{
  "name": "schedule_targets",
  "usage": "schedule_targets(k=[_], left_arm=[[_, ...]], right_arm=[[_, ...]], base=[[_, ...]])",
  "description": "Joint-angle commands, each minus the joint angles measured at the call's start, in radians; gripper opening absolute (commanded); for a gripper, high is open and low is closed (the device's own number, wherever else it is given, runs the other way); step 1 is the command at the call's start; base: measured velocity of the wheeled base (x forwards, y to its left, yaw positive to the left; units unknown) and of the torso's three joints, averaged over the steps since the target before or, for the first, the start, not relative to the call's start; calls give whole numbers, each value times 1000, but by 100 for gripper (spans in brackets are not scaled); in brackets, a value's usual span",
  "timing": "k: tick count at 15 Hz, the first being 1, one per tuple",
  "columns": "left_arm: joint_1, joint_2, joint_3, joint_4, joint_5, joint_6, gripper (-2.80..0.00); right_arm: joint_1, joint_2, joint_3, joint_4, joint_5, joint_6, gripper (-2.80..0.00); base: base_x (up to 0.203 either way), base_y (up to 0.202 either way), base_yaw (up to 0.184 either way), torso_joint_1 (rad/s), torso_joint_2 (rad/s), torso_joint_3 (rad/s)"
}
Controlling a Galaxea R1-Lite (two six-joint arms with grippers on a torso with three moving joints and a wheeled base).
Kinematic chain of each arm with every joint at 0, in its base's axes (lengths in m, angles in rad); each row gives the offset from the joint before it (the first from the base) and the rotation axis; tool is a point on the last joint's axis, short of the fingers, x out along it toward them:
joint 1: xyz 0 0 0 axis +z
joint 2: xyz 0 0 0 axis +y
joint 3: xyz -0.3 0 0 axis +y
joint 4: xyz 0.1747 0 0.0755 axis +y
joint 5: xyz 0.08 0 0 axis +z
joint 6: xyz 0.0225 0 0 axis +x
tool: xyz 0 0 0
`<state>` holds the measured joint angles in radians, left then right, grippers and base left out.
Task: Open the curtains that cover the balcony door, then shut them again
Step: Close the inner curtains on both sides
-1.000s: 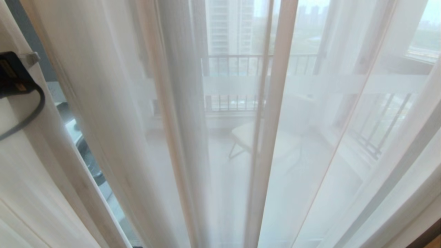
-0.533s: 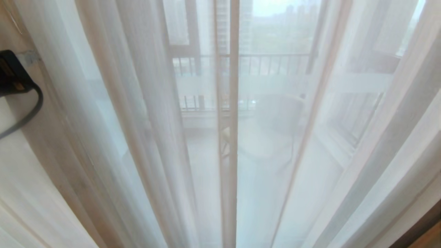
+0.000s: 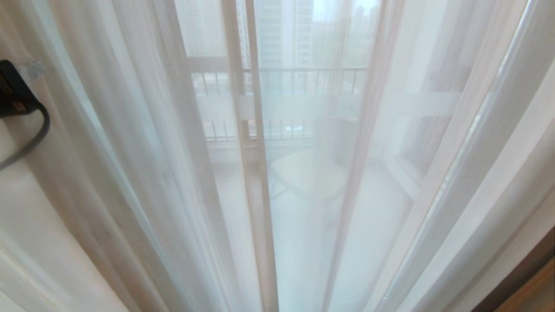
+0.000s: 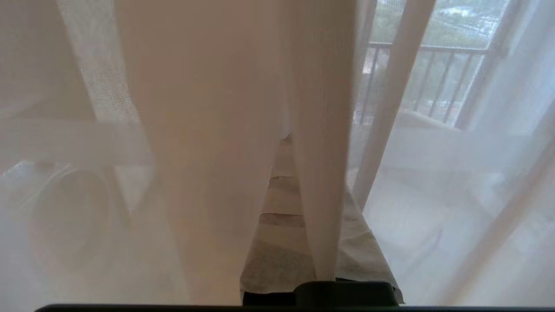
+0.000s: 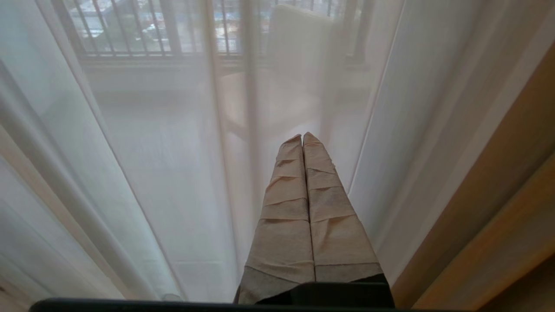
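The sheer white layer of the curtains hangs in long folds across the whole head view. Behind it the balcony door shows only dimly, as glass with a pale horizontal band. My left arm's black wrist sits at the far left edge, pressed into denser cream folds. In the left wrist view my left gripper is shut on a narrow ribbed fold of curtain running down between its taped fingers. My right gripper hangs shut and empty, just in front of the sheer.
Through the sheer I make out a balcony railing and a pale chair. A heavy orange-brown curtain hangs close beside the right gripper and shows at the head view's lower right corner.
The whole picture has slid leftward, so the camera has moved. A bare gap at lower left a second ago is now covered by curtain folds. The left arm keeps its place in the picture.
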<state>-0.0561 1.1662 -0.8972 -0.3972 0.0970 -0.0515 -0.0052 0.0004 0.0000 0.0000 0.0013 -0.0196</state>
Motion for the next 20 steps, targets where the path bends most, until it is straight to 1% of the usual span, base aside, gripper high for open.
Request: schedule_targets(k=[1,4,7,9,14,17,20], left_arm=[[-26,1,-2,-7,1,-1,-280],[-74,8,-17,-3,1,0,-280],[-150,34,-61,0,3,2,-280],[-216,57,-93,0,7,3,-280],[-429,142,-175,-1,18,47,-280],[-541,201,-217,-2,18,53,-280],[-628,267,-263,-8,18,53,-280]], right_arm=[[-1,0,0,0,0,0,-280],[1,0,0,0,0,0,-280],[1,0,0,0,0,0,-280],[-1,0,0,0,0,0,-280],[1,0,0,0,0,0,-280],[1,0,0,0,0,0,-280],[1,0,0,0,0,0,-280]], base=[[0,0,0,0,0,0],[0,0,0,0,0,0],[0,0,0,0,0,0],[0,0,0,0,0,0],[0,0,0,0,0,0],[0,0,0,0,0,0],[0,0,0,0,0,0]])
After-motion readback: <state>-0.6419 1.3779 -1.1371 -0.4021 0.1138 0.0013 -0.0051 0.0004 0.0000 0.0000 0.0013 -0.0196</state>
